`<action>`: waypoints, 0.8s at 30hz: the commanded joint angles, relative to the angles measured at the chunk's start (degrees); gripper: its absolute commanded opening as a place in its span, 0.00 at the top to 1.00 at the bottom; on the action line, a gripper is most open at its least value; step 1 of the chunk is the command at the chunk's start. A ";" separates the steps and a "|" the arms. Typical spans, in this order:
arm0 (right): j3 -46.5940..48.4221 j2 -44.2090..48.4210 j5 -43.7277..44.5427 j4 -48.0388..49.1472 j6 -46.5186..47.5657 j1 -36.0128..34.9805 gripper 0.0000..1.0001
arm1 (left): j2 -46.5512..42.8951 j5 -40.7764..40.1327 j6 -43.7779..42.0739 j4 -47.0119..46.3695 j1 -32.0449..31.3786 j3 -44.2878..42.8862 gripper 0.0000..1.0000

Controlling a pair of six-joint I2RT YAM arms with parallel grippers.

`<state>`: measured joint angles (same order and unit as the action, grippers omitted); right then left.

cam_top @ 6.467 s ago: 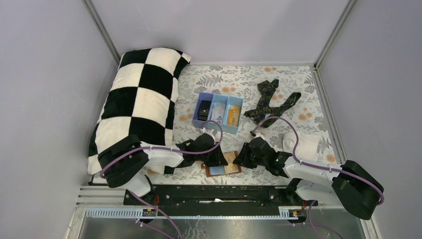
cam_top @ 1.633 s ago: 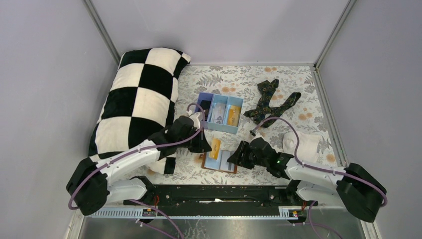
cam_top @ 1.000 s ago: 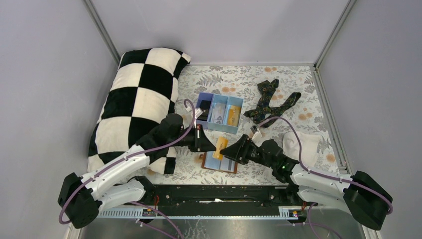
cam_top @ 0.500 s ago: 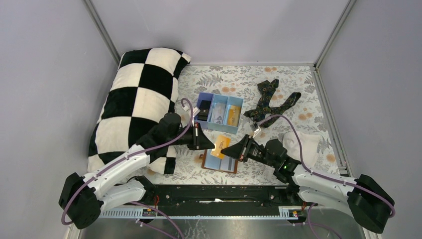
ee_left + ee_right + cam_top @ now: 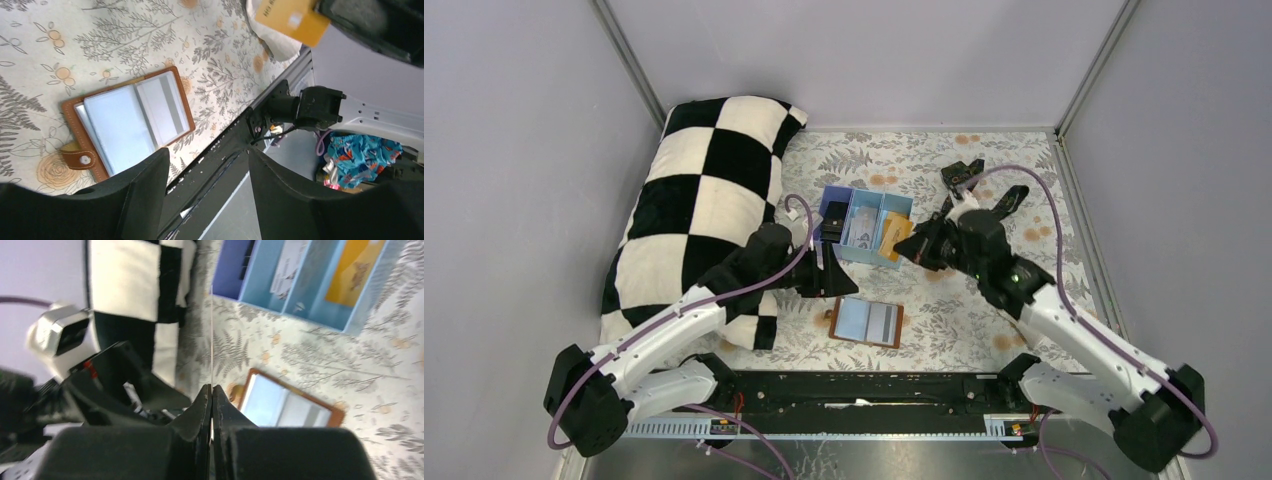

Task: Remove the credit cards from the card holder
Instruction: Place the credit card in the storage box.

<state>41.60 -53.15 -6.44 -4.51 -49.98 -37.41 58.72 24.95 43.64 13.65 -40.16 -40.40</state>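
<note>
The card holder (image 5: pixel 867 322) lies open and flat on the floral cloth, brown with pale blue-grey panels and a snap tab; it also shows in the left wrist view (image 5: pixel 127 122) and the right wrist view (image 5: pixel 287 407). My right gripper (image 5: pixel 914 246) is shut on a gold-orange credit card (image 5: pixel 894 238) and holds it in the air over the right end of the light blue tray (image 5: pixel 848 200). In the right wrist view the card (image 5: pixel 212 335) is edge-on between the closed fingers (image 5: pixel 212 390). My left gripper (image 5: pixel 842 281) is open and empty, above and left of the holder.
The tray holds a black card (image 5: pixel 832 222), a pale card (image 5: pixel 862 225) and an orange card (image 5: pixel 354 272). A checkered pillow (image 5: pixel 704 200) fills the left side. A dark necktie (image 5: pixel 964 180) lies behind the right arm. The metal rail (image 5: pixel 854 385) runs along the near edge.
The gold-orange card left the holder in my left gripper, passed to my right gripper, and rose back and right over the tray. My left gripper let go and drew back.
</note>
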 commanded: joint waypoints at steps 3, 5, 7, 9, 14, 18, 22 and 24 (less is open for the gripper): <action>15.33 -14.94 2.31 -18.16 14.02 3.14 1.00 | -2.51 -5.06 0.23 -0.38 0.43 -1.46 0.36; 17.78 -18.87 2.05 -18.80 14.96 4.23 1.00 | -3.69 -5.82 0.37 0.41 0.44 -1.12 0.36; 19.22 -22.38 1.28 -18.51 15.25 5.40 1.00 | -5.08 -6.52 0.60 1.10 0.44 -0.72 0.36; 20.08 -25.33 1.40 -17.54 15.30 6.05 1.00 | -6.63 -6.95 1.02 1.76 0.45 -0.26 0.35; 23.31 -32.18 2.20 -16.19 15.44 6.56 1.00 | -8.19 -5.49 2.28 1.91 0.44 1.20 0.35; 25.88 -36.31 3.55 -14.86 15.12 6.63 1.00 | -8.44 -4.00 2.80 1.86 0.44 2.41 0.34; 29.38 -40.86 4.24 -14.81 15.57 6.91 1.00 | -9.22 -3.34 3.24 1.56 0.44 2.86 0.33; 31.16 -43.24 4.46 -15.05 15.84 7.12 1.00 | -9.74 -3.24 3.36 1.67 0.48 3.02 0.33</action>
<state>68.10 -92.47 -4.08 -20.27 -35.68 -30.96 50.92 20.12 46.22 17.19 -40.03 -37.56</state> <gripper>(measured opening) 0.017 0.667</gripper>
